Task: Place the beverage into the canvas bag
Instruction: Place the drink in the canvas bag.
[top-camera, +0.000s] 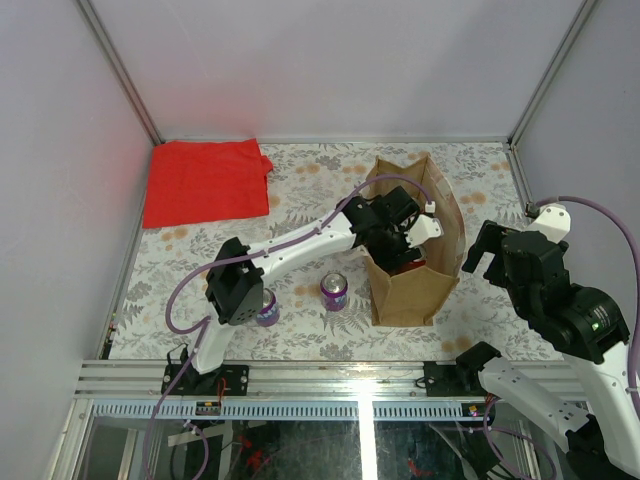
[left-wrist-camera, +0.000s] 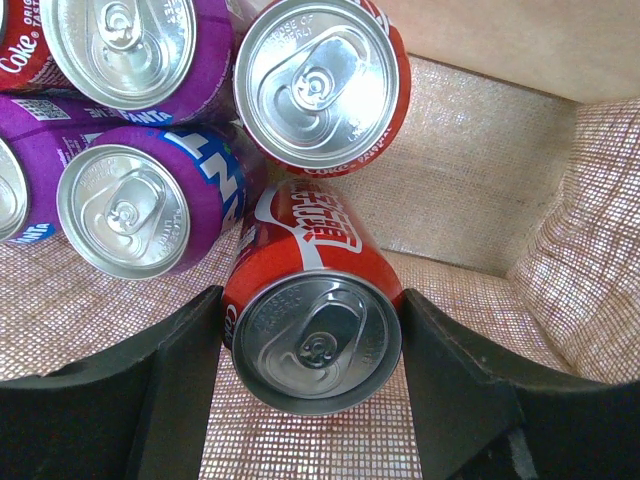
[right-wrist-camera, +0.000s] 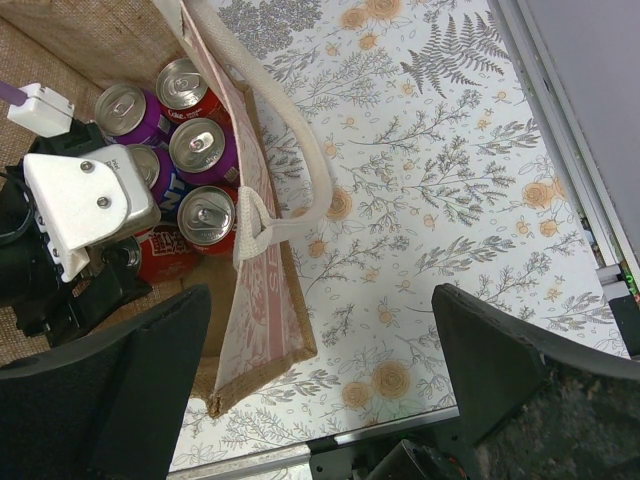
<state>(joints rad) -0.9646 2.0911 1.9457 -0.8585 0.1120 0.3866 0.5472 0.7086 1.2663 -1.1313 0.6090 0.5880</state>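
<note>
The canvas bag (top-camera: 410, 290) stands open on the floral table, right of centre. My left gripper (top-camera: 400, 245) reaches down into it. In the left wrist view the left gripper (left-wrist-camera: 312, 370) is shut on the beverage, a red cola can (left-wrist-camera: 316, 340), with a black finger pressed to each side. The can is tilted, low over the bag's woven floor (left-wrist-camera: 470, 200). My right gripper (right-wrist-camera: 320, 370) hangs open over the table just right of the bag (right-wrist-camera: 255, 300), holding nothing.
Several more cans sit in the bag: a purple Fanta can (left-wrist-camera: 125, 210) and a red can (left-wrist-camera: 315, 85) among them. On the table stand a purple can (top-camera: 334, 291) and another (top-camera: 267, 310) beside the left arm. A red cloth (top-camera: 205, 182) lies far left.
</note>
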